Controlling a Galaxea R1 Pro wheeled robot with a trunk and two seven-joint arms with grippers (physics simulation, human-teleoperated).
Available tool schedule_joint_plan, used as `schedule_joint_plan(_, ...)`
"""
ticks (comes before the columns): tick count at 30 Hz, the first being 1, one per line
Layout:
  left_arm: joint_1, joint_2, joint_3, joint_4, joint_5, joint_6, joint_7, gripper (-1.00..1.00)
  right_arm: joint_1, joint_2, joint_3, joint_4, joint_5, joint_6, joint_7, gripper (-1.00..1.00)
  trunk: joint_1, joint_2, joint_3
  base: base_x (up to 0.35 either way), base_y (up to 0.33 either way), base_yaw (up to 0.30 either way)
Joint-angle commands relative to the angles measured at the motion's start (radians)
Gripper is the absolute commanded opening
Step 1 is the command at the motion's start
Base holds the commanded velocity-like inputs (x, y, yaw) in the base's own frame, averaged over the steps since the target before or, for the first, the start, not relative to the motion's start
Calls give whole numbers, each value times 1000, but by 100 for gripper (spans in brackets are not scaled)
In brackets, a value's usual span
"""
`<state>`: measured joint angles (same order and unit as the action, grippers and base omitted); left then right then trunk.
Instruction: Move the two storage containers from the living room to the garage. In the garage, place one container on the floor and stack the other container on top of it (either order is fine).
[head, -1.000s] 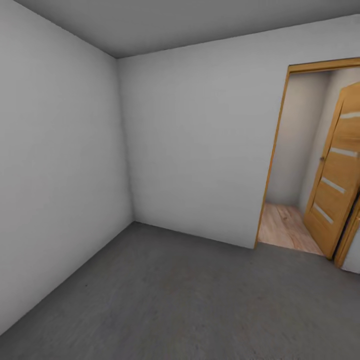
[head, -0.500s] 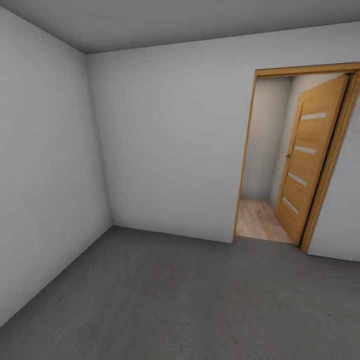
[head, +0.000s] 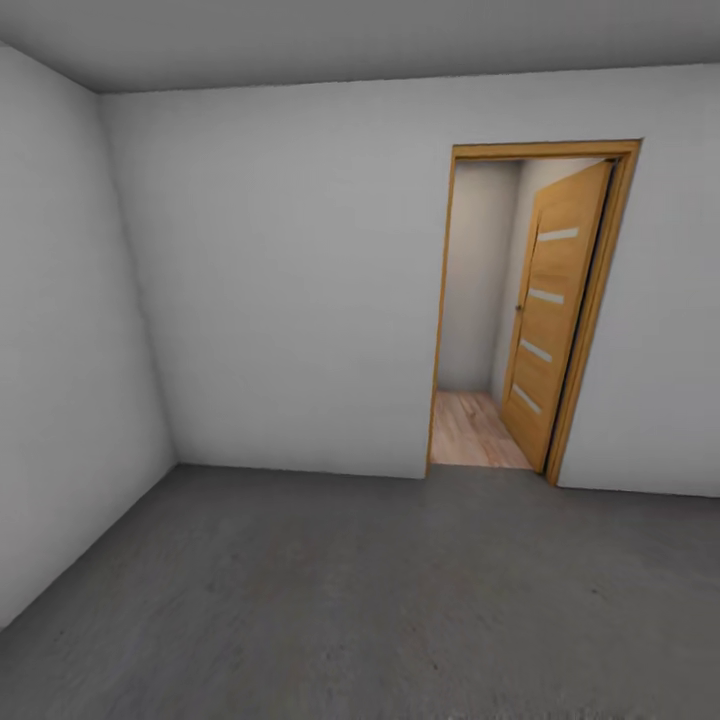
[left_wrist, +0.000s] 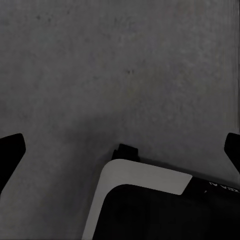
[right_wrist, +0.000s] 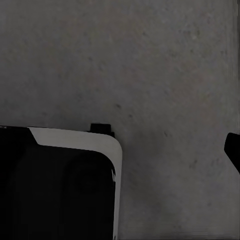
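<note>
I stand in the garage, on its dark grey concrete floor (head: 350, 600), with plain white walls (head: 280, 280) around me. The two storage containers are out of view. My left gripper (left_wrist: 120, 150) hangs over the concrete and is open: its dark fingertips (left_wrist: 11, 150) sit at opposite edges of the left wrist view with nothing between them. My right gripper (right_wrist: 120, 150) also points down at the floor. One of its fingertips (right_wrist: 233, 150) shows at the picture's edge, spread wide, and nothing is held.
An open doorway (head: 480, 300) in the far wall leads to a small hallway with a light wood floor (head: 475, 430). Its wooden door (head: 555, 310) is swung inward. A side wall (head: 60, 350) closes the room's left. My white-and-black base (left_wrist: 145, 175) shows beneath each wrist.
The head view has swung to the right, so the doorway now sits nearer the picture's middle and shows whole. Nothing in the room has moved.
</note>
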<state>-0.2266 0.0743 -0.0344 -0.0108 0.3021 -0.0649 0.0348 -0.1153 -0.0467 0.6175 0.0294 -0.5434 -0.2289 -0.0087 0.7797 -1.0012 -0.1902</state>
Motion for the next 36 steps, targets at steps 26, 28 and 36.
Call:
schedule_joint_plan(26, 0, 0, -4, 0, 5, -3, 2, 100, -1, 2, 8, 3, -6, -4, -1, 100, 0, -1, -1, 0, 0, -290)
schedule_joint_plan(28, 0, 0, -4, 0, 5, -3, 2, 100, -1, 2, 8, 3, -6, -4, -1, 100, 0, -1, -1, 0, 0, -290)
schedule_joint_plan(36, 0, 0, -4, 0, 5, -3, 2, 100, -1, 4, 9, 3, -6, -4, -2, 100, 0, -1, -1, 0, 0, -290)
